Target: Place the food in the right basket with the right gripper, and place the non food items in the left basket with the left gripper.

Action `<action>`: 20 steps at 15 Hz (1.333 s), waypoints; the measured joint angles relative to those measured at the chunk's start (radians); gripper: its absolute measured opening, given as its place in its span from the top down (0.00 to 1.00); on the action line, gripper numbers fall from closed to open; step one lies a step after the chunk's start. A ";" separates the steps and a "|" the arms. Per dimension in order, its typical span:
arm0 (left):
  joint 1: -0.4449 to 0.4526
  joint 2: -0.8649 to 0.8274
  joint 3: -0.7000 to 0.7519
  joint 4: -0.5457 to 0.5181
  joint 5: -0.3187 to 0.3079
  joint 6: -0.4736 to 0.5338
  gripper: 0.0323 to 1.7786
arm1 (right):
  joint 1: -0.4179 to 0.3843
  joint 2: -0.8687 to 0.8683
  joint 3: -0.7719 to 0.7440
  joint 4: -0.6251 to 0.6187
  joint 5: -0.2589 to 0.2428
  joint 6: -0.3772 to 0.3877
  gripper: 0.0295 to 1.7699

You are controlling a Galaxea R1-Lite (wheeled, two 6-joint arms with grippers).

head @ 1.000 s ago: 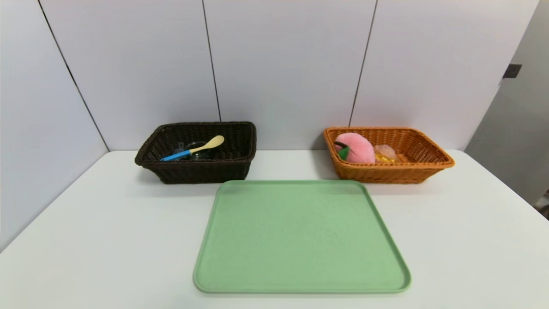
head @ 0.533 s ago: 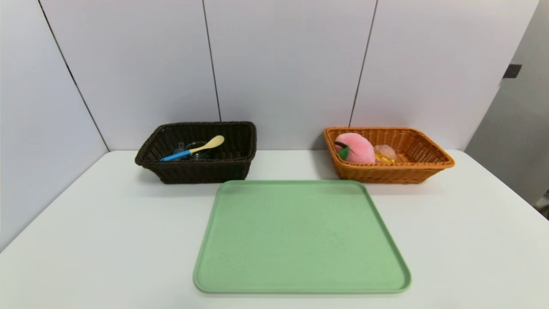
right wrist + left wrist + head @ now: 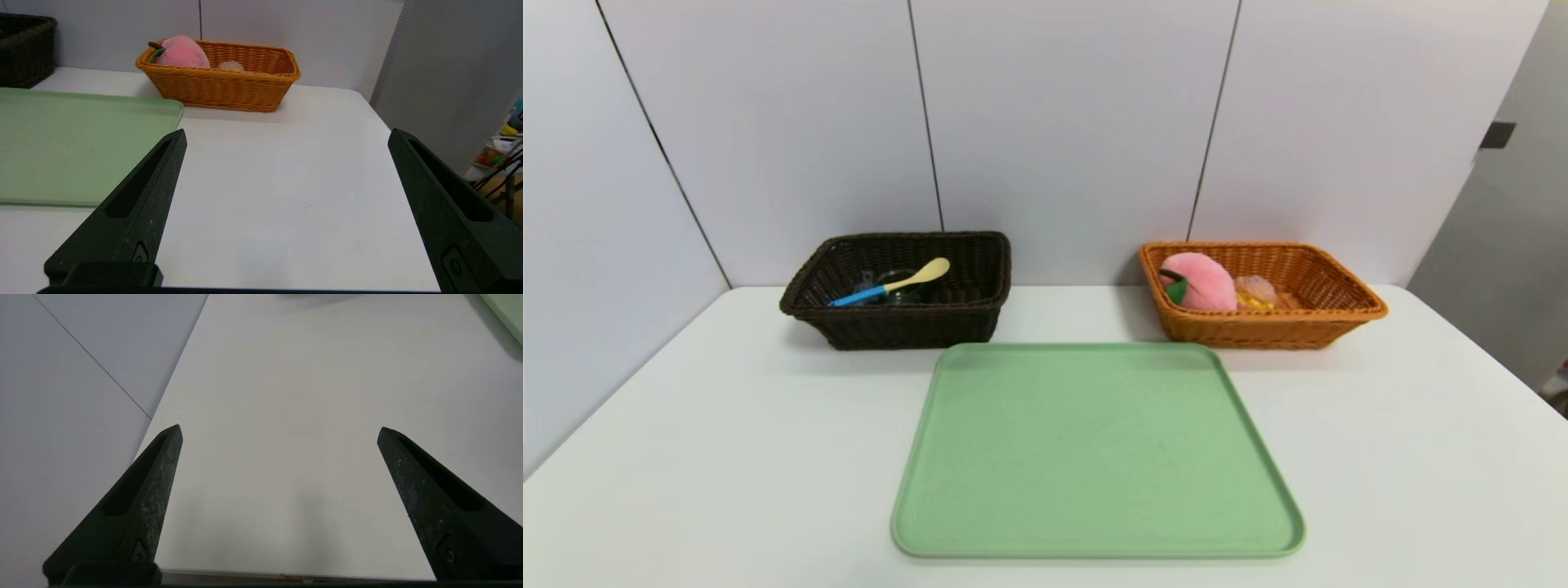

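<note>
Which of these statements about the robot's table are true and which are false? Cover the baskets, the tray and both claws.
1. The pink plush fruit is in the orange basket. True.
2. The spoon lies on the green tray. False: it is in the dark basket.
3. The right claw is open and empty. True.
4. The left claw is shut on a cup. False: it is open, holding nothing.
5. The spoon's handle is blue. True.
</note>
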 joint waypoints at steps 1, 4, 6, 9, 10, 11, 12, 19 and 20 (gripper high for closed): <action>0.000 0.000 0.059 -0.085 0.000 -0.002 0.05 | 0.000 -0.013 0.043 -0.013 0.008 -0.009 0.04; 0.000 0.000 0.259 -0.406 -0.013 -0.003 0.05 | -0.001 -0.033 0.166 -0.062 0.071 -0.045 0.04; 0.000 0.000 0.318 -0.569 -0.066 -0.040 0.05 | -0.002 -0.037 0.182 -0.020 0.096 -0.037 0.04; 0.000 0.000 0.337 -0.455 -0.187 -0.131 0.05 | -0.001 -0.040 0.187 -0.017 0.093 -0.016 0.04; 0.000 0.000 0.337 -0.430 -0.194 -0.143 0.05 | -0.001 -0.040 0.188 -0.016 0.093 -0.014 0.04; 0.000 0.000 0.337 -0.428 -0.192 -0.163 0.05 | -0.001 -0.040 0.188 -0.016 0.092 -0.012 0.04; 0.000 0.000 0.338 -0.427 -0.186 -0.197 0.05 | -0.001 -0.040 0.188 -0.016 0.092 -0.010 0.04; 0.000 0.000 0.340 -0.446 -0.140 -0.302 0.05 | -0.001 -0.040 0.189 -0.016 0.087 -0.011 0.04; 0.000 0.000 0.340 -0.446 -0.140 -0.301 0.05 | -0.001 -0.040 0.189 -0.016 0.087 -0.010 0.04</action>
